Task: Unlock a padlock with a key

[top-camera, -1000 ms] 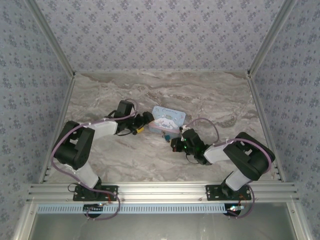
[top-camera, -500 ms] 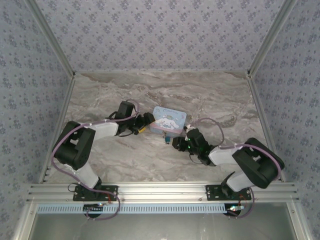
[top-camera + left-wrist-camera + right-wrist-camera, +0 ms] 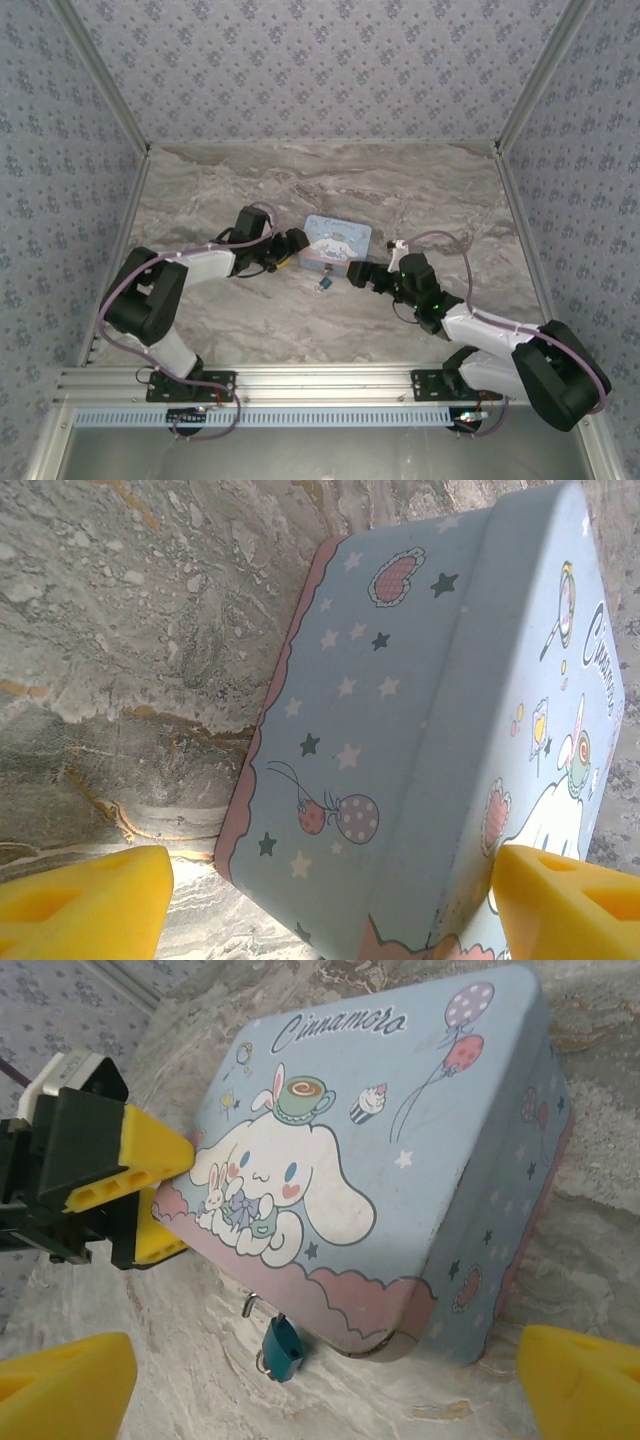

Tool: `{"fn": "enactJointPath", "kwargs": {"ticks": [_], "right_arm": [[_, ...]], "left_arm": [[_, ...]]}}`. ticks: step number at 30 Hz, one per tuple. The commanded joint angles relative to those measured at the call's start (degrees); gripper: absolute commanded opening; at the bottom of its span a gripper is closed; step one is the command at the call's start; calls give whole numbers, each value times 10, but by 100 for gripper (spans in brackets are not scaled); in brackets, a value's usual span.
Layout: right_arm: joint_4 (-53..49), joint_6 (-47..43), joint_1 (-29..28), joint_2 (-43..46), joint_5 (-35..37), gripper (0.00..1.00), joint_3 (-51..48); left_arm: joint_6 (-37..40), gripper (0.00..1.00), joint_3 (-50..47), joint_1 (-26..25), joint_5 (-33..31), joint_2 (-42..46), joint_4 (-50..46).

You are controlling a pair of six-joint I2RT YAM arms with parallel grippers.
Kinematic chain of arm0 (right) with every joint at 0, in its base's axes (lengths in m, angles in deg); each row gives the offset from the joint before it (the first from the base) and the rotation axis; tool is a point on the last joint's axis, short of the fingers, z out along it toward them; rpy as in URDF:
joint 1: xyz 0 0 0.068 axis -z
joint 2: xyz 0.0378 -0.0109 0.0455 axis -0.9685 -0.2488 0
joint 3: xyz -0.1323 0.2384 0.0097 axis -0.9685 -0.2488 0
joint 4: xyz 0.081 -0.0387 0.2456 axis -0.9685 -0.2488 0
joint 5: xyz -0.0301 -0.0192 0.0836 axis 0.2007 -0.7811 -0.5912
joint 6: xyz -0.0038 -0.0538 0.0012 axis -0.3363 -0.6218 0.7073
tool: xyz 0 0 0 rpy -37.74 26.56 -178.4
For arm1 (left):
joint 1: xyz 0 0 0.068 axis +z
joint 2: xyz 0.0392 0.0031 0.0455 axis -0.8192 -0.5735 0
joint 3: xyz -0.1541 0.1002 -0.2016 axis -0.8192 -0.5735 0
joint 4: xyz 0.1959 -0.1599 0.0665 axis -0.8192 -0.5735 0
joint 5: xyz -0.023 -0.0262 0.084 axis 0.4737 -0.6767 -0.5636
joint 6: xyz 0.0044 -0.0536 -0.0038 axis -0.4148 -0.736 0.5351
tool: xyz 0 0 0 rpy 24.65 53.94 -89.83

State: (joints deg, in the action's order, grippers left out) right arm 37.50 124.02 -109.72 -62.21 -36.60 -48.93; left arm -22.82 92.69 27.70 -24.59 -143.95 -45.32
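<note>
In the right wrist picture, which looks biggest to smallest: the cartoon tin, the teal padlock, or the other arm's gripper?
1. cartoon tin, by far the largest.
2. left gripper, partly cut off at the frame's edge.
3. padlock, tiny, lying by the tin's edge.

One tiny blue-teal padlock (image 3: 280,1352) is lying on the single marble surface (image 3: 250,180), and one pale-blue cartoon tin (image 3: 400,1160) is sitting there too. Two arms are reaching in, the left arm (image 3: 190,265) and the right arm (image 3: 480,325). They are carrying two tools, the left tool (image 3: 293,250) and the right tool (image 3: 362,275). Four yellow fingertips (image 3: 65,1380) are showing, two per tool.
</note>
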Motion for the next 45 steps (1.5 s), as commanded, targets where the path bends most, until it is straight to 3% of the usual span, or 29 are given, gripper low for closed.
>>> {"fn": "enactJointPath", "kwargs": {"ticks": [1, 22, 39, 45], "right_arm": [[-5, 30, 10, 8, -36, 100, -5], [75, 111, 65, -120, -138, 100, 47], [71, 44, 94, -263, -199, 99, 180], [89, 15, 105, -237, -174, 99, 152]], "left_arm": [[-1, 82, -14, -7, -16, 6, -34], [-13, 82, -23, -23, -27, 15, -30], [-33, 82, -71, -35, -49, 64, -31], [-36, 82, -83, -35, -64, 90, -45]]}}
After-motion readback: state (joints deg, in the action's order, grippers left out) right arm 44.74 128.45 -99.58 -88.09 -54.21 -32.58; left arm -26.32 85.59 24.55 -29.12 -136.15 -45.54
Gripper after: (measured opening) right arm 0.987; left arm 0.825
